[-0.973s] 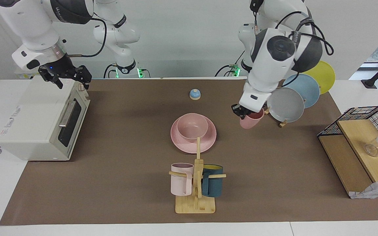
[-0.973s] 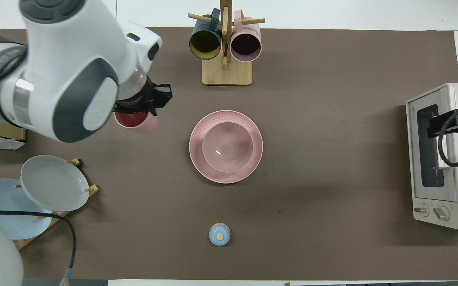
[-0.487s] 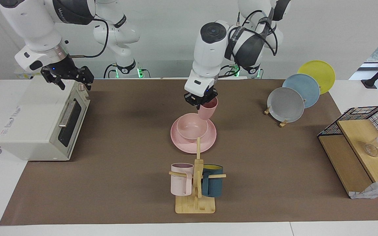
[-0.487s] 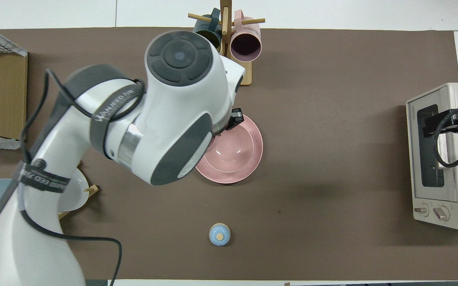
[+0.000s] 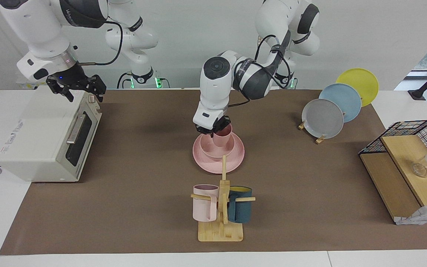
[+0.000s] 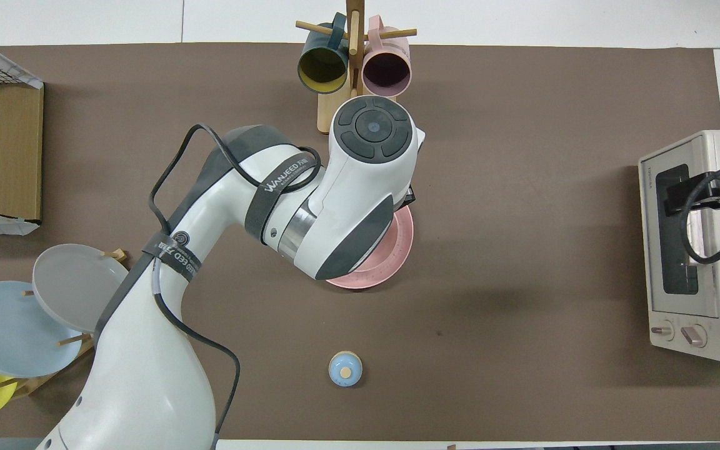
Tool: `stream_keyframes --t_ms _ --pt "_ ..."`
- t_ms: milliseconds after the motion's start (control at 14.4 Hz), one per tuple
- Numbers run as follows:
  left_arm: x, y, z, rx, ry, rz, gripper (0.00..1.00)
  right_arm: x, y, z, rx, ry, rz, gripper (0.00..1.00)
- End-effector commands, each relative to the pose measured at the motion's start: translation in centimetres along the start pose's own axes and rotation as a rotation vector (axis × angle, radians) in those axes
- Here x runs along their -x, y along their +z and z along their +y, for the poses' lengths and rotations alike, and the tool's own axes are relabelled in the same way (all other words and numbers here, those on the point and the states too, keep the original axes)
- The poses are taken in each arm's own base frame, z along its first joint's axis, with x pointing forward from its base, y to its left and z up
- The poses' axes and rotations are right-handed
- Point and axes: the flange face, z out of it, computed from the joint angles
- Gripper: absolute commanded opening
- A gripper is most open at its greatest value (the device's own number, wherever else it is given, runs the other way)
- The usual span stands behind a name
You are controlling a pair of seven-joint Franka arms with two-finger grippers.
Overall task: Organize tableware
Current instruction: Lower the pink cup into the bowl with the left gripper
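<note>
The pink plate [image 5: 235,155] lies at the table's middle with the pink bowl [image 5: 207,148] on it. The pink cup [image 5: 223,136] hangs just over the bowl. My left gripper [image 5: 213,130] is shut on the cup's rim, right over the bowl. In the overhead view the left arm covers the bowl and cup; only the plate's edge [image 6: 391,262] shows. My right gripper [image 5: 75,86] waits over the toaster oven [image 5: 46,133], also seen in the overhead view [image 6: 719,187].
A wooden mug rack [image 5: 221,222] with a pale pink mug [image 5: 204,203] and a dark blue mug [image 5: 240,209] stands farther from the robots than the plate. A plate rack holds grey [image 5: 322,118], blue [image 5: 341,101] and yellow [image 5: 358,84] plates. A blue bell [image 6: 345,369] and a wire shelf [image 5: 402,167] are there too.
My left arm carried the pink cup from beside the plate rack to the table's middle and is lowering it toward the bowl. The right arm stayed over the oven.
</note>
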Motion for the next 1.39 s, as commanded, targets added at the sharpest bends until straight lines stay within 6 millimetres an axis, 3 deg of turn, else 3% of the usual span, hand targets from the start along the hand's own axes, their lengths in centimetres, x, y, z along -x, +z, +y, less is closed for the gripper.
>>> stream_keyframes --t_ms 0,1112,1321 --pt "-0.2 -0.2 0.2 0.009 -0.013 0.04 0.0 0.5 -0.1 0.2 -0.02 -0.012 0.015 1.0" --pt "-1.8 5.3 -0.2 0.028 -0.014 0.101 0.0 0.5 -0.1 0.6 -0.02 -0.004 0.02 1.0" --pt "-1.9 5.4 -0.3 0.028 -0.015 0.103 0.0 0.3 -0.2 0.6 -0.02 -0.002 0.026 1.0"
